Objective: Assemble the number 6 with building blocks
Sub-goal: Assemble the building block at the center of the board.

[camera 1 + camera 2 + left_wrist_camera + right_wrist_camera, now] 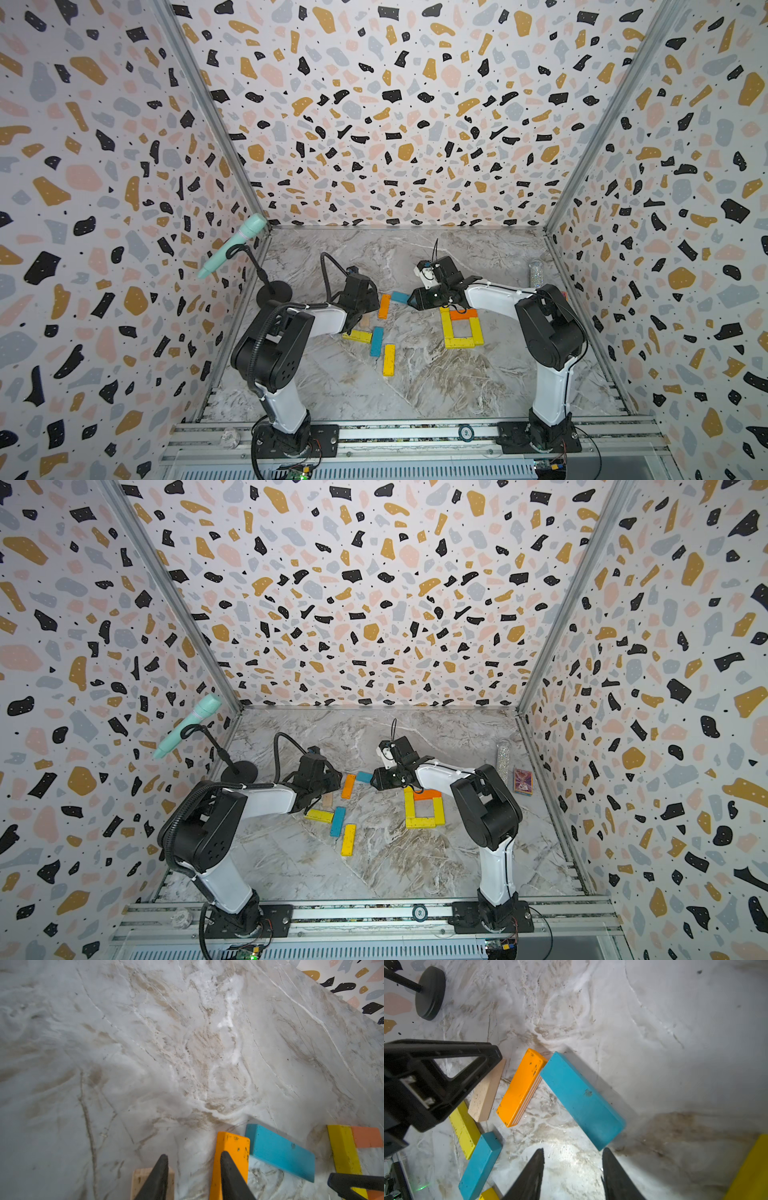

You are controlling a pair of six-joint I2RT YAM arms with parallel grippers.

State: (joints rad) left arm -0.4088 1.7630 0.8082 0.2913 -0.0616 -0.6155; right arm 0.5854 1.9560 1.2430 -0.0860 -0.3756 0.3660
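Four building blocks form a square loop in both top views: yellow left side [446, 326], orange top [464, 314], yellow right [475, 330] and bottom [459, 342]. Loose blocks lie to its left: an orange one [232, 1142], a teal one [581, 1097] touching its end, a pale wood one [485, 1093], plus yellow [357, 336], teal [377, 340] and yellow [389, 360]. My left gripper [194, 1154] is open, straddling bare marble, one finger over the pale block, one over the orange. My right gripper [573, 1149] is open and empty, a fingertip beside the teal block's end.
A mint microphone [237, 245] stands on a black round base [273, 292] at the back left. A glitter tube [536, 272] and a red patterned card box [522, 781] sit by the right wall. Patterned walls enclose the marble table [332, 386].
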